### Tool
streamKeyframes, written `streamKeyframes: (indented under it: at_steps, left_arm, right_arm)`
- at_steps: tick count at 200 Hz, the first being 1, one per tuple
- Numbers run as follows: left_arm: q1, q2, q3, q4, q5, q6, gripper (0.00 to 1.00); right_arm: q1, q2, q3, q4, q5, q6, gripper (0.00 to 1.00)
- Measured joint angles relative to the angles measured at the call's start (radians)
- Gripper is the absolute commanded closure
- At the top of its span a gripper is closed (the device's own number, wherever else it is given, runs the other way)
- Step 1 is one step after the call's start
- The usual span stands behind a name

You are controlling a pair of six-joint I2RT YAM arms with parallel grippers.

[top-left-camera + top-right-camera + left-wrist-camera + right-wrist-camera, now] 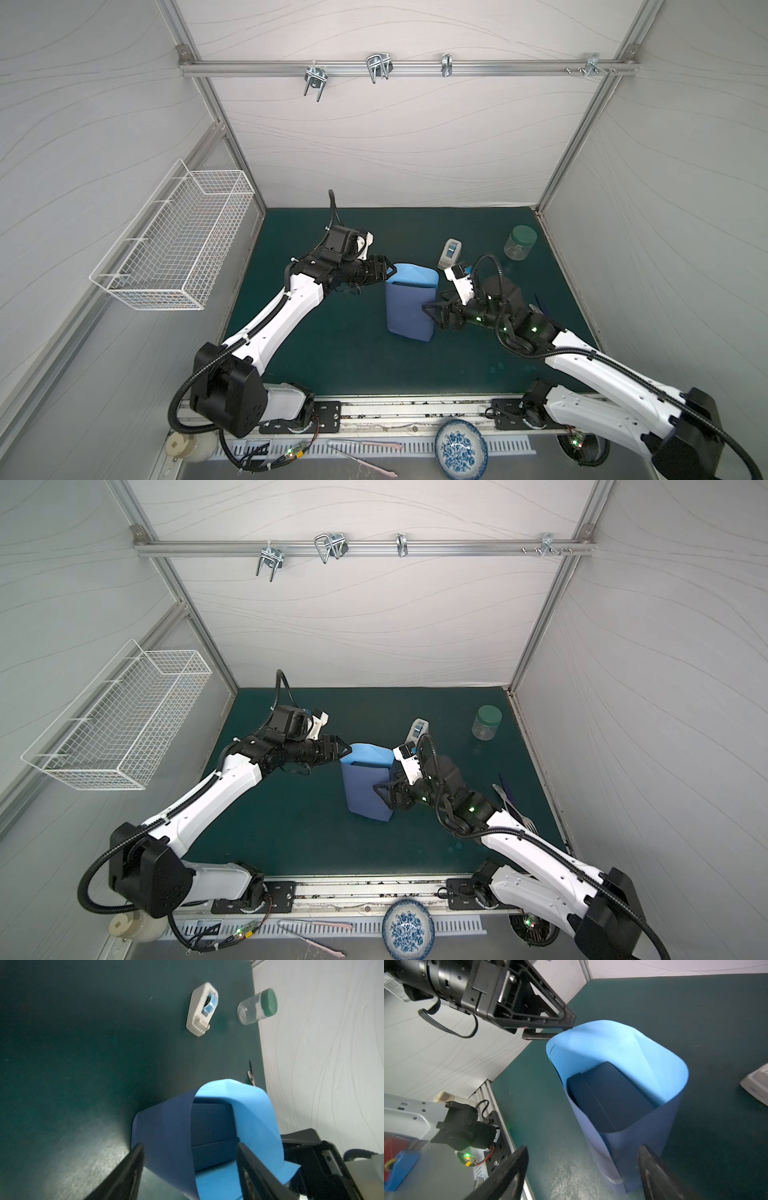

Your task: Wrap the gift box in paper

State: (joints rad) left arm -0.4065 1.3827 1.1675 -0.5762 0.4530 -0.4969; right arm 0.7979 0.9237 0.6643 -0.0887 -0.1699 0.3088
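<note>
The paper (409,305) (365,785) stands on the green mat as a loose upright loop, indigo outside and sky-blue inside. Inside it sits the dark navy gift box (608,1097) (212,1126), seen through the loop's open ends. My left gripper (388,270) (190,1147) is open at the loop's upper left edge, with the paper's edge passing between its spread fingers. My right gripper (430,309) (582,1151) is open at the loop's right side. One of its fingers (652,1169) is beside the paper's overlapped seam, where a small strip of tape (617,1180) shows.
A white tape dispenser (450,253) stands just behind the paper, and a clear jar with a green lid (519,242) stands at the back right. A slotted utensil (513,808) lies under the right arm. A wire basket (174,237) hangs on the left wall. A blue-patterned bowl (460,453) sits in front.
</note>
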Motion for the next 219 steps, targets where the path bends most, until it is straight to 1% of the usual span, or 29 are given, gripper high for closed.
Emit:
streamKeyframes:
  at_steps: [20,44,59,73,85,97,107,126,139,159,193,219]
  left_arm:
    - [-0.020,0.051,0.049,-0.078,0.002,0.042,0.41]
    - [-0.034,0.104,0.106,-0.151,-0.002,0.071,0.52]
    - [-0.037,0.143,0.146,-0.184,-0.003,0.080,0.59]
    - [-0.037,0.173,0.174,-0.201,0.000,0.083,0.64]
    - [-0.037,0.185,0.187,-0.212,0.002,0.087,0.70]
    - [-0.037,0.187,0.191,-0.222,0.003,0.085,0.77]
    - [-0.037,0.187,0.194,-0.232,0.003,0.092,0.80]
    - [-0.038,0.187,0.194,-0.244,0.001,0.095,0.87]
    - [-0.038,0.186,0.193,-0.242,-0.003,0.085,0.92]
    - [-0.038,0.159,0.154,-0.193,-0.010,0.043,1.00]
    - [-0.038,0.076,0.071,-0.109,-0.051,-0.035,1.00]
    - [-0.038,0.029,0.024,-0.035,-0.095,-0.093,1.00]
  right_arm:
    - [-0.006,-0.008,0.044,-0.090,0.067,-0.003,0.14]
    - [-0.018,0.007,0.143,-0.221,0.160,0.012,0.14]
    - [-0.034,0.018,0.201,-0.271,0.190,0.025,0.14]
    - [-0.062,0.032,0.241,-0.304,0.192,0.040,0.15]
    - [-0.097,0.052,0.269,-0.333,0.183,0.053,0.17]
    - [-0.125,0.086,0.305,-0.375,0.177,0.066,0.18]
    - [-0.141,0.125,0.348,-0.417,0.180,0.078,0.18]
    - [-0.145,0.201,0.433,-0.483,0.173,0.095,0.19]
    - [-0.145,0.246,0.481,-0.509,0.160,0.111,0.19]
    - [-0.145,0.288,0.515,-0.527,0.133,0.127,0.20]
    - [-0.146,0.329,0.545,-0.544,0.116,0.132,0.19]
    - [-0.166,0.340,0.588,-0.566,0.117,0.116,0.19]
